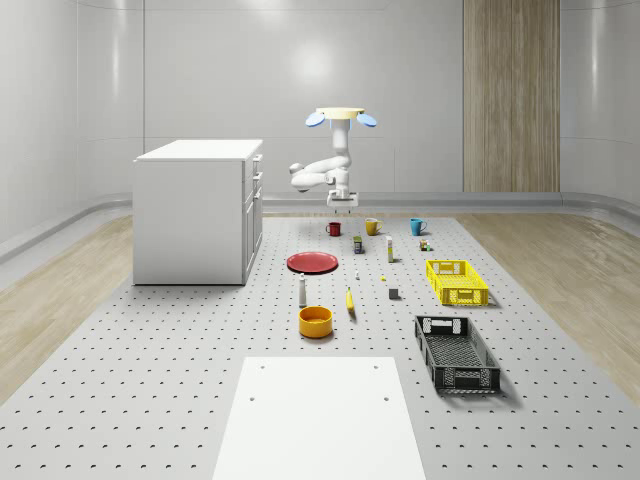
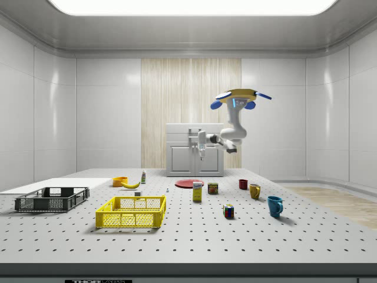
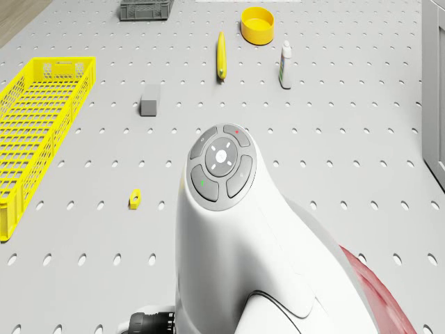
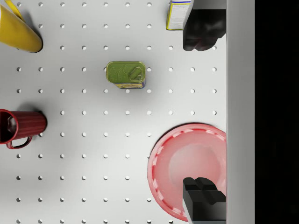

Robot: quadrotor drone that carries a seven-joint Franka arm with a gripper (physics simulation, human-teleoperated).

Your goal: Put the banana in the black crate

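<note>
The yellow banana lies on the perforated table between a yellow bowl and the black crate; in the side view the banana is beyond the crate. The drone view has the banana far ahead, with the crate farther still. The drone hovers high over the far part of the table. My gripper hangs below it, pointing down, well away from the banana. In the wrist view the gripper is open and holds nothing, above the edge of a red plate.
A white cabinet stands at the whole-scene view's left. A yellow crate, yellow bowl, small bottle, mugs and small items dot the table. Under the gripper are a green can and a red mug.
</note>
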